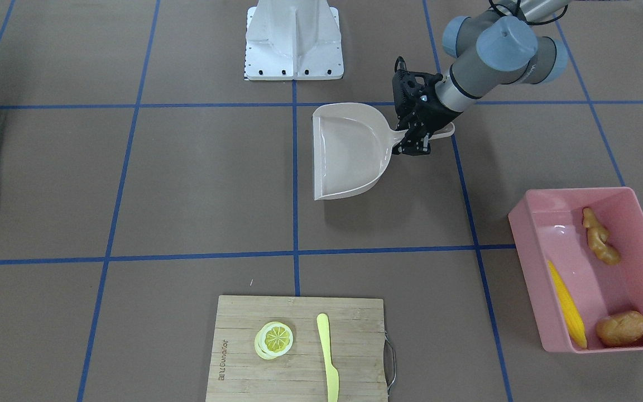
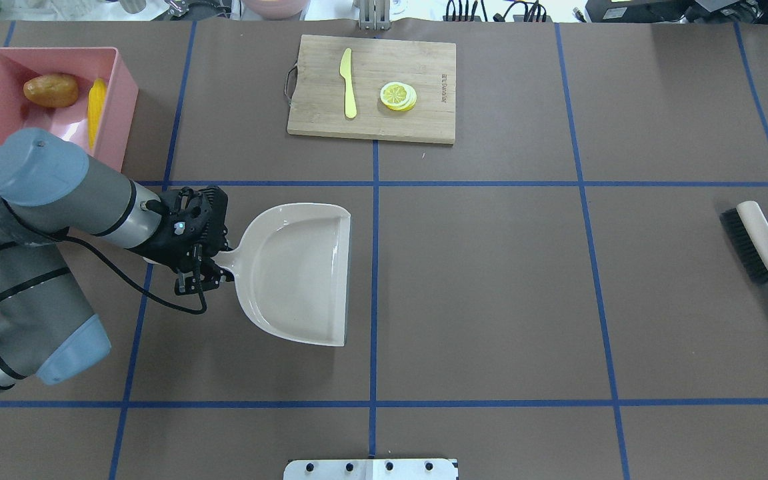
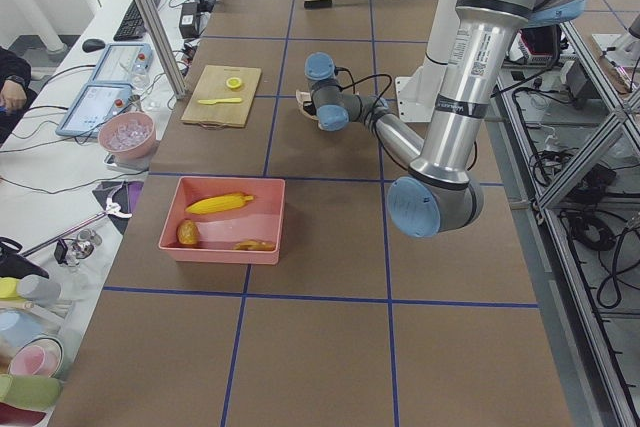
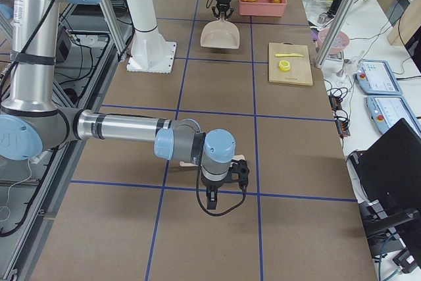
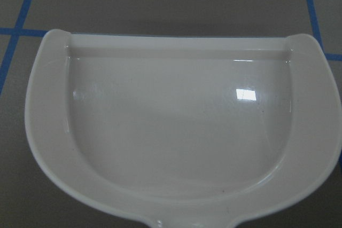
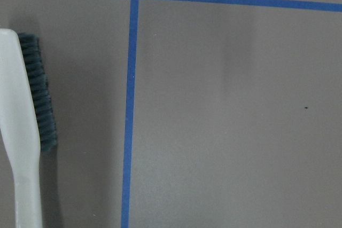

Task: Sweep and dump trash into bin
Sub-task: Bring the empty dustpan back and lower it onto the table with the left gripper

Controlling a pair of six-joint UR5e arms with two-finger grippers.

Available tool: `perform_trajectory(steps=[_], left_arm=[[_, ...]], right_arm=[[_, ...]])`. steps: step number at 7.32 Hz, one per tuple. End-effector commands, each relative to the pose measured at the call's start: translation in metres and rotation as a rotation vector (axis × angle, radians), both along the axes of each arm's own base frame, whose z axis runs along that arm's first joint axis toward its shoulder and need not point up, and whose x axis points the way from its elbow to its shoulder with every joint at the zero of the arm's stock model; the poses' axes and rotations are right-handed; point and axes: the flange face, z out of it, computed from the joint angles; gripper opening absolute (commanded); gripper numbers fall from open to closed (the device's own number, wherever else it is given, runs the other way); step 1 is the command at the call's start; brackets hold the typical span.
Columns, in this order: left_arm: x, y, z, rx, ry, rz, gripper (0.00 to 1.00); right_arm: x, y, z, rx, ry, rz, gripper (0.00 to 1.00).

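Note:
The pink bin (image 1: 575, 191) stands at the table's end on my left side. In it lie the trash pieces: the corn cob (image 1: 568, 304), the potato (image 1: 622, 328) and the ginger root (image 1: 599, 237). The beige dustpan (image 2: 297, 273) is held up above the table near the middle, with nothing in it. My left gripper (image 2: 205, 279) is at its handle, fingers closed on it. My right gripper (image 4: 210, 203) hovers over the table near the brush (image 2: 757, 243); I cannot tell whether it is open or shut.
A wooden cutting board (image 1: 299, 368) at the far middle edge carries a lemon slice (image 1: 273, 339) and a pale yellow knife (image 1: 327, 357). The brush lies alone on the table at my right. The robot's base plate (image 1: 293, 61) is at the near edge.

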Motion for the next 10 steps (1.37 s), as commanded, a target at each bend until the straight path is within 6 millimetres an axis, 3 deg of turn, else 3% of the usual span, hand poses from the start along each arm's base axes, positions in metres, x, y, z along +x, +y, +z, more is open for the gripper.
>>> perform_trajectory(steps=[1, 2, 7, 10], left_arm=[[-0.003, -0.019, 0.011, -0.019, -0.023, -0.021, 0.00], [0.005, -0.022, 0.017, -0.040, -0.034, -0.022, 0.00], [0.030, -0.032, 0.006, -0.063, -0.020, -0.024, 0.00], [0.042, -0.028, 0.007, -0.040, -0.002, -0.009, 0.00]], right_arm=[[0.000, -0.001, 0.000, 0.000, -0.003, 0.003, 1.00], [-0.001, -0.002, -0.003, 0.001, -0.007, 0.003, 1.00], [-0.004, -0.001, -0.001, -0.004, -0.050, 0.007, 1.00], [-0.004, 0.000, 0.012, -0.029, -0.048, 0.007, 1.00]])
